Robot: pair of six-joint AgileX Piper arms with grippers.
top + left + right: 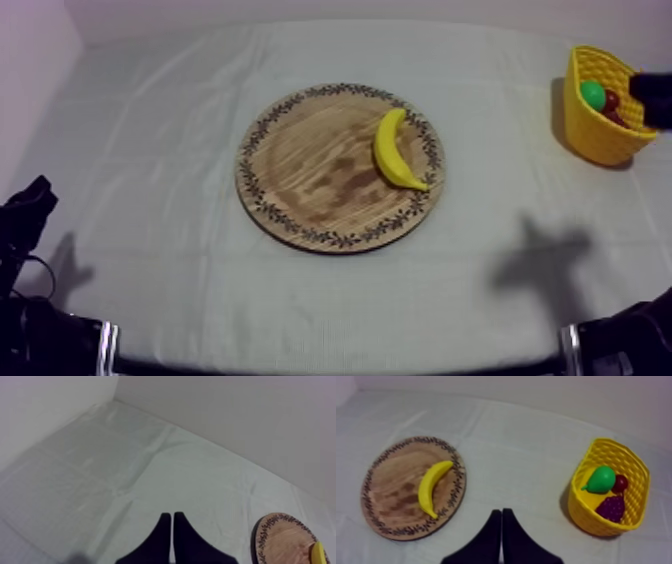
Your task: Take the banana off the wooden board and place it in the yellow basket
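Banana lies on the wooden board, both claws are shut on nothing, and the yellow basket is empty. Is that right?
No: the yellow basket is not empty. The right wrist view shows a pear, a bunch of grapes and a small red fruit in it. The rest stands: the banana lies on the wooden board, and the left claw and right claw are shut on nothing.

The table (pixel 150 130) bears a wooden board (pixel 300 170) and, well apart, a yellow basket (pixel 590 135).

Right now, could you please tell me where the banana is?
In the top view the banana lies on the right half of the wooden board, mid-table, well left of the yellow basket.
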